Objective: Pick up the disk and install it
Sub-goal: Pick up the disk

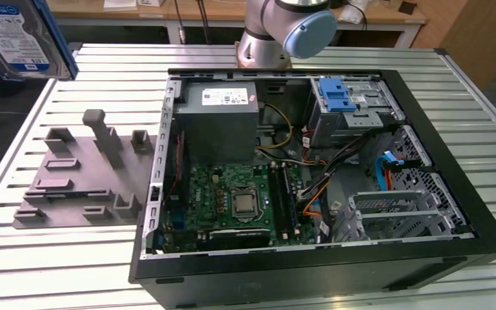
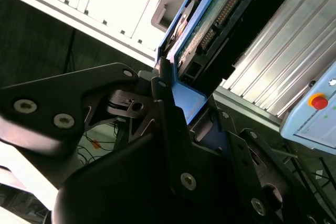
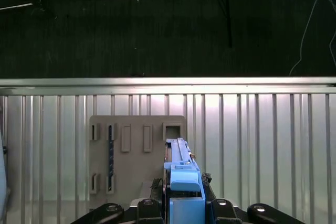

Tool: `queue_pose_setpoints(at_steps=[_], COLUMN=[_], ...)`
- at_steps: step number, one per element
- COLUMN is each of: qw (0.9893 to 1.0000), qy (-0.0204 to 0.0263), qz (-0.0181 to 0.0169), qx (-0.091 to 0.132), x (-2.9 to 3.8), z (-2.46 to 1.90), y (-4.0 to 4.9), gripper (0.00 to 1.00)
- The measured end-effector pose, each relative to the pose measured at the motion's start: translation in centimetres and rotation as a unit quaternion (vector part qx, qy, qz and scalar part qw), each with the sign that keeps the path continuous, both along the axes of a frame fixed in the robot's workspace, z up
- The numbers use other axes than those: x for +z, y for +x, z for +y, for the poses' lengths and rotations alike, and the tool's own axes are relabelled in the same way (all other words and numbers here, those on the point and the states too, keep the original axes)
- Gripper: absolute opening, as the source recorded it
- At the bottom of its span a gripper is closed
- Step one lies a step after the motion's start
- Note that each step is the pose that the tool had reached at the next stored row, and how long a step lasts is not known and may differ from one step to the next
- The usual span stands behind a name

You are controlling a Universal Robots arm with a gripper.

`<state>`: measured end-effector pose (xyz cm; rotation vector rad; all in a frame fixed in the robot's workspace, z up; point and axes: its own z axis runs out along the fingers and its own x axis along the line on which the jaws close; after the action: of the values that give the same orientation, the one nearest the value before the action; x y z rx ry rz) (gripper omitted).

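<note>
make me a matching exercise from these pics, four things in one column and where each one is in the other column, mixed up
Things:
1. disk
2. grey fixture plate
3. blue latch
4. motherboard

Places:
a. on the slatted table, at the exterior view's left of the computer case
b. on the drive cage inside the case
c. clamped in the gripper, off the table
d. flat in the bottom of the open case

Pairs: 1-c, 2-a, 3-b, 4-d
</note>
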<state>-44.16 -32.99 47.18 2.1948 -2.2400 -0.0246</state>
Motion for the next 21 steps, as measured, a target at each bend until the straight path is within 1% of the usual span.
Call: queue_pose_setpoints(at_steps=[1, 3, 10, 15, 18, 21], qw=[1.0000, 1.0000, 1.0000, 1.0000, 1.0000, 1.0000], qy=[0.0000, 0.0000, 0.0000, 0.0000, 0.0000, 0.0000], qz=[0.0000, 0.0000, 0.0000, 0.0000, 0.0000, 0.0000], qx=[0.000, 0.000, 0.000, 0.000, 0.000, 0.000], x=[0.03, 0.06, 0.17, 0.33, 0.50, 0.99], z=[-0.08, -0.42, -1.90, -2.78, -3.14, -3.28], y=[0.00, 0.01, 0.01, 0.04, 0.05, 0.05], gripper=[0.36, 0.36, 0.36, 0.36, 0.36, 0.36])
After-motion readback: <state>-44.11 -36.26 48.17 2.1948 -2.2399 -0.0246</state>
